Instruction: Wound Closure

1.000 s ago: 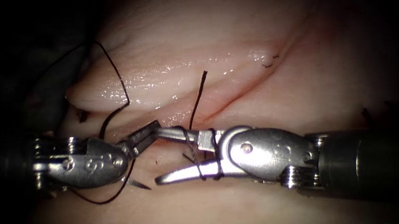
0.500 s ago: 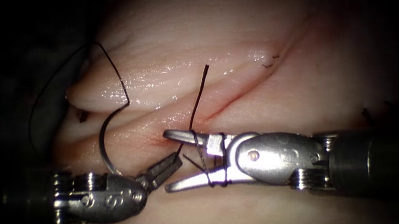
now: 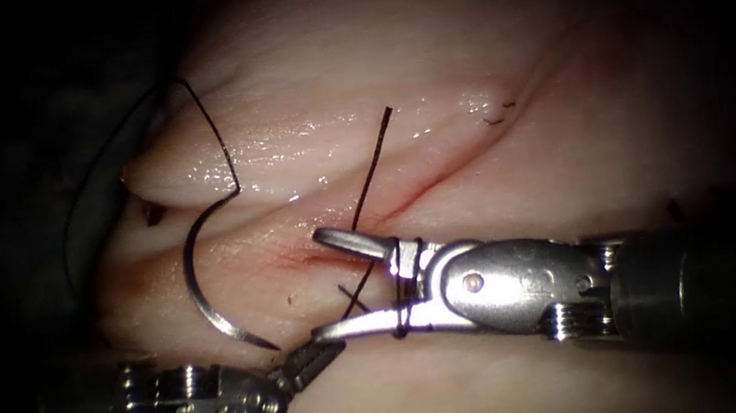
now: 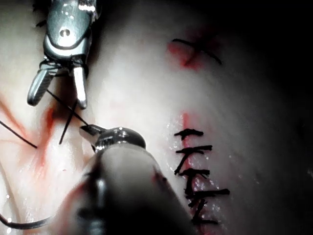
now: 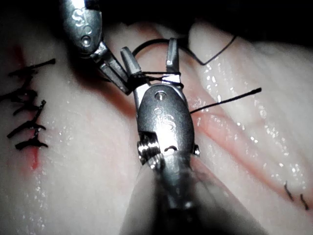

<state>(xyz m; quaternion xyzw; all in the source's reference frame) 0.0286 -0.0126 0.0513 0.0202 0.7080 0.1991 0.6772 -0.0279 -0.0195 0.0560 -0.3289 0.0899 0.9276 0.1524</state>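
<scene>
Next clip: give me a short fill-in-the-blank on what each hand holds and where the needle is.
1. The right hand has its jaws ____, with thread wound around them.
2. The left hand is shut on the thread, not on the ____.
3. The needle lies free on the tissue, to the ____ of the cut.
Missing words: open; needle; left.
</scene>
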